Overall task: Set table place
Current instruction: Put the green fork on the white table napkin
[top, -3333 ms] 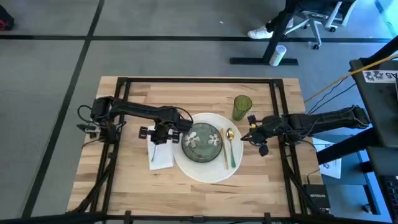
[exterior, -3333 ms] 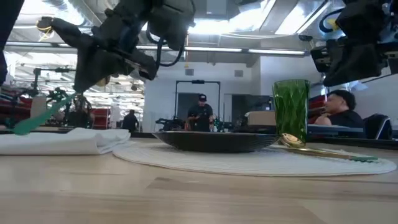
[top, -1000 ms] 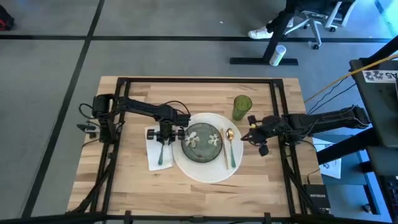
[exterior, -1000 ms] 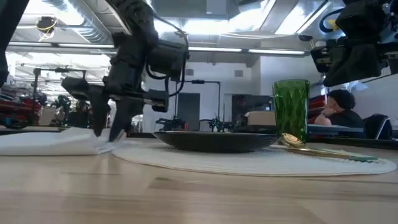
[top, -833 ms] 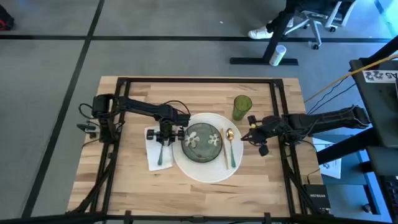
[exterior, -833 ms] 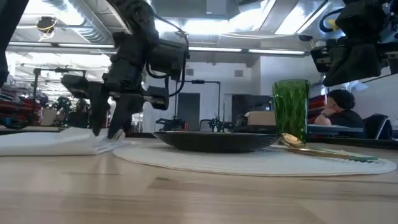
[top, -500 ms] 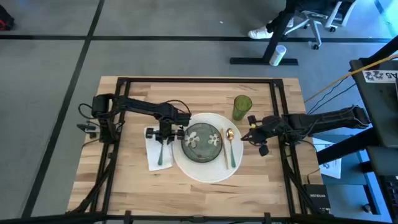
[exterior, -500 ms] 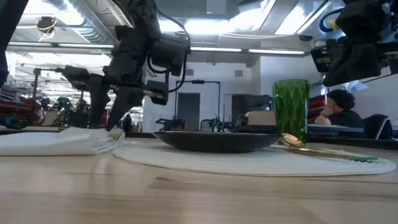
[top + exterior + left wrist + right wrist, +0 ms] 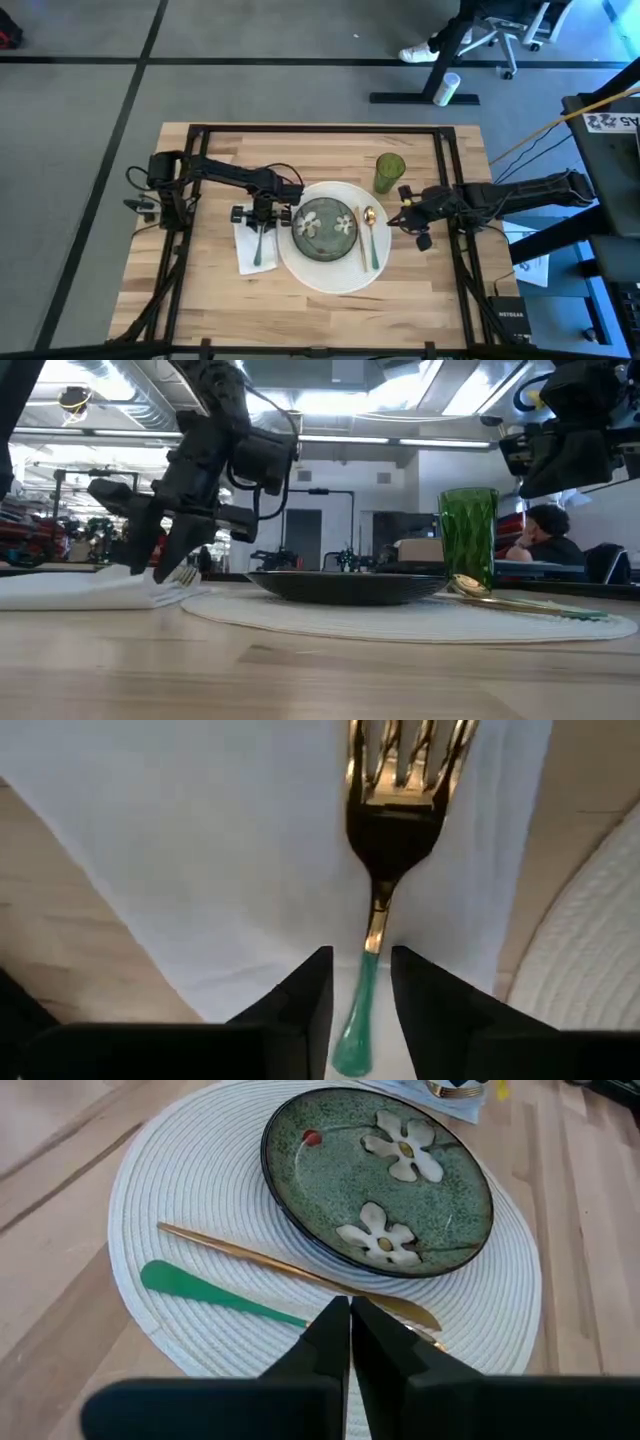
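On the wooden table (image 9: 210,290) lies a round white plate (image 9: 335,275) carrying a green flowered dish (image 9: 325,228). A gold spoon (image 9: 371,232) with a green handle and a thin gold piece of cutlery (image 9: 230,1252) lie on the plate's right side. A green tumbler (image 9: 389,172) stands behind them. Left of the plate, a gold fork (image 9: 385,840) lies on the white napkin (image 9: 245,258). My left gripper (image 9: 360,960) hangs open just above the napkin, its fingers on either side of the fork's green handle (image 9: 355,1020). My right gripper (image 9: 350,1305) hovers shut at the plate's right edge.
Black frame bars (image 9: 320,130) run along the table's edges. Bare wood lies near the front edge (image 9: 320,310) and at the far left (image 9: 220,150). Beyond the table, a person sits at a desk (image 9: 545,535).
My left gripper has come down to just above the napkin, its fingers now pointing down. The fork now lies on the napkin.
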Tool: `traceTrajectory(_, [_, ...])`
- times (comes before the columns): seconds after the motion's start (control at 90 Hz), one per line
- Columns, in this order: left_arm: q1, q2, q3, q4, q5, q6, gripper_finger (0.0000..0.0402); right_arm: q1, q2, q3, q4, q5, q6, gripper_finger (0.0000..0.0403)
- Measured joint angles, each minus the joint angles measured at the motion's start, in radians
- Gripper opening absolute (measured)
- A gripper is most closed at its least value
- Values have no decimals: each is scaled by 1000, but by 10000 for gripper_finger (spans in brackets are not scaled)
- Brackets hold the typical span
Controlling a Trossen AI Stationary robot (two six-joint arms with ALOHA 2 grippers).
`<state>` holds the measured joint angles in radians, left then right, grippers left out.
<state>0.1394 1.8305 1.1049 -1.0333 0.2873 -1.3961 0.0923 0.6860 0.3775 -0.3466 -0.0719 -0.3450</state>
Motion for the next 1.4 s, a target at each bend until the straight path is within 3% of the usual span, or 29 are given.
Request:
traceTrajectory(0.267, [0,0,0,23,0,20,4,0,0,0,0,0,0,1])
traceTrajectory(0.856, [-48,-78,10,-80,24,-62,0,0,0,0,-2,0,-2,1])
traceTrajectory(1.4, [-48,-77,-50,-16,24,-95,0,0,0,0,-3,0,-1,1])
